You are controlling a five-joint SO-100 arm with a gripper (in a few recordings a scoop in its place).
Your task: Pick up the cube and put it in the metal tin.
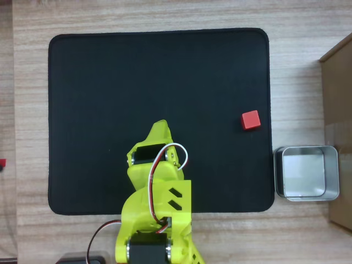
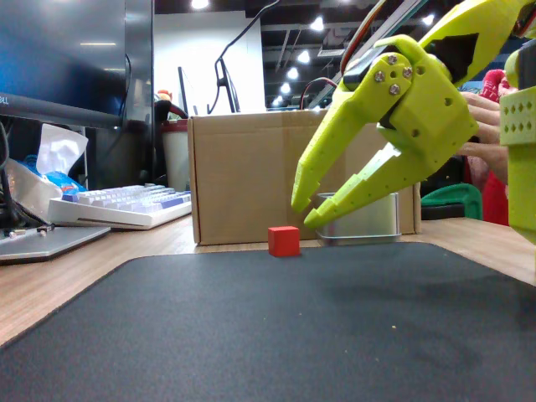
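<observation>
From overhead, my gripper (image 1: 159,132) sits low on the black mat (image 1: 110,110), pointing up the picture, with nothing in it. The cube (image 1: 250,119) lies near the mat's right edge, well apart from the gripper and off to its right. The tin (image 1: 306,172) stands on the desk (image 1: 165,16) just off the mat's right edge, below the cube in this picture, its floor bare.

In the fixed view, the gripper (image 2: 303,216) hangs above the mat (image 2: 268,335), jaws parted a moderate way and tips angled down, clear of the surface. The cube (image 2: 284,240) rests at the mat's far edge, with the tin (image 2: 360,219) beside it and a cardboard box (image 2: 243,172) behind both.

My worries: the cube is small, so a slightly off approach could nudge it off the mat or toward the tin instead of catching it. Coming down too steeply could jam a tip into the mat. The tin is light-looking; clipping its wall on the carry might shove it away.
</observation>
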